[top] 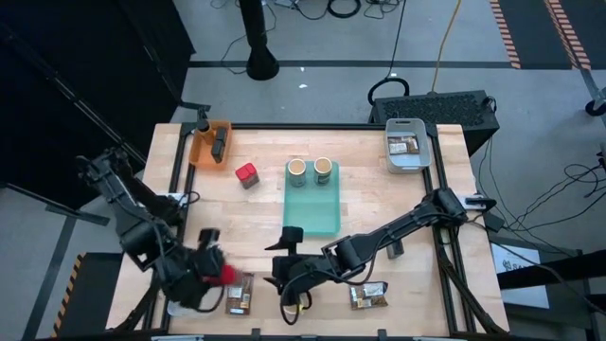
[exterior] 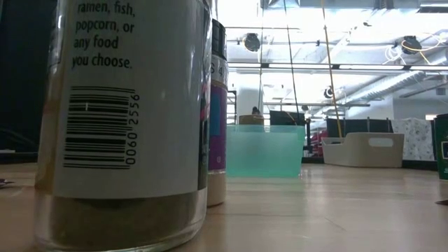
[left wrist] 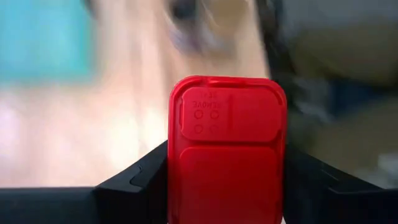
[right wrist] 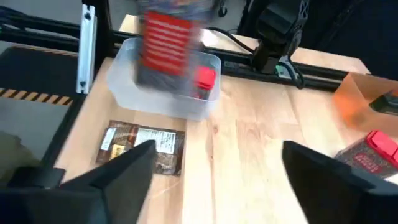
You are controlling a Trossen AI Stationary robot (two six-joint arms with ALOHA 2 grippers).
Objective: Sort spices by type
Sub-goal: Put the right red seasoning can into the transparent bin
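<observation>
My left gripper (top: 210,272) is at the table's near left, shut on a red spice box (left wrist: 227,149) whose red flip lid faces the wrist camera. In the right wrist view this box (right wrist: 165,43) shows blurred above a clear bin (right wrist: 124,78) that holds another red-lidded box (right wrist: 205,78). My right gripper (right wrist: 217,168) stands open and empty near the front edge, right of the left one. A third red box (top: 247,175) stands on the table. Two tan jars (top: 310,169) stand in the teal tray (top: 312,213). Two dark packets (top: 239,299) (top: 367,296) lie flat near the front edge. My left gripper pinches the red box between its two fingers (left wrist: 140,177), one on each of its two opposite sides (left wrist: 174,168), just below the lid. The box is lifted clear of the table, near the clear bin.
An orange bin (top: 204,144) with a dark jar stands at the far left. A pale bin (top: 407,152) with packets stands at the far right. In the low view a big labelled jar (exterior: 119,119) and a second jar (exterior: 217,105) fill the foreground. Bare wood lies right of the teal tray.
</observation>
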